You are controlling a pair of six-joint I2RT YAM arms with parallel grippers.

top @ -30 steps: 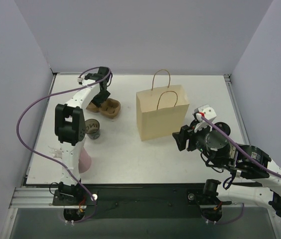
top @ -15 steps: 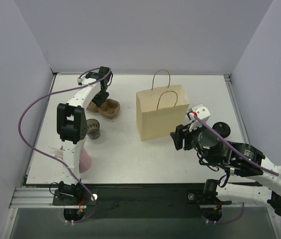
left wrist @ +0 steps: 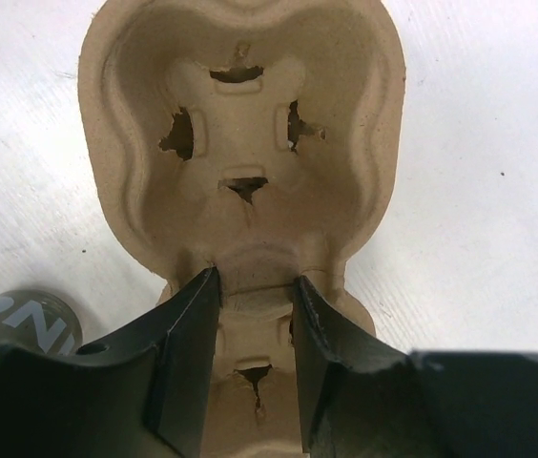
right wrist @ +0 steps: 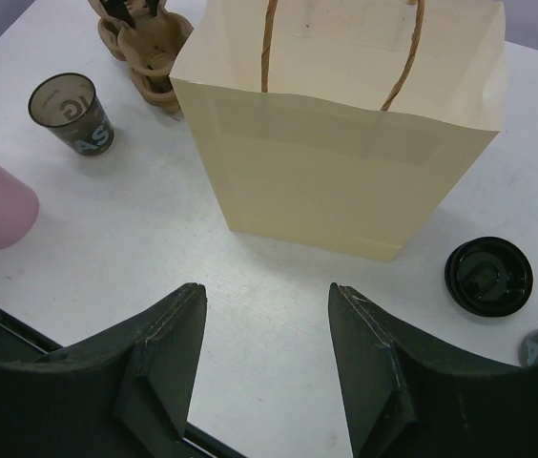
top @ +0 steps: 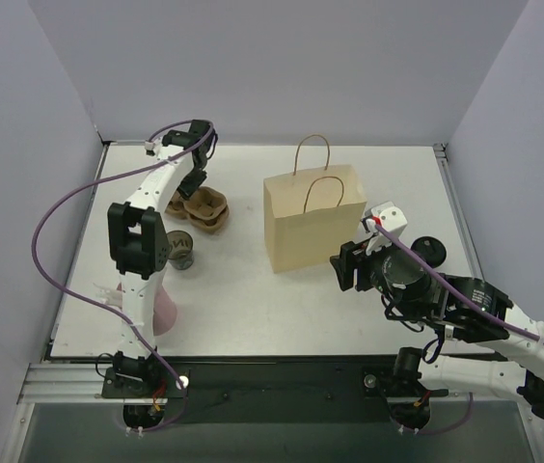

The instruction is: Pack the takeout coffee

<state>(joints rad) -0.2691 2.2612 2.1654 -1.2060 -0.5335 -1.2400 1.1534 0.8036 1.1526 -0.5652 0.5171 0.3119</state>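
Jaws of left gripper (left wrist: 255,288) pinched the pulp tray (left wrist: 240,124) at its middle ridge, far left; right gripper (right wrist: 267,320) hung open near the paper bag (right wrist: 345,153), coffee cup (right wrist: 72,113) lidless.

My left arm (top: 137,241) and right arm (top: 417,285), 2 alike: white links, black joint housings, a purple cable (top: 39,246) along each, black angular fingers (left wrist: 183,353).

Bright even overhead light, soft faint shadows, all views sharp
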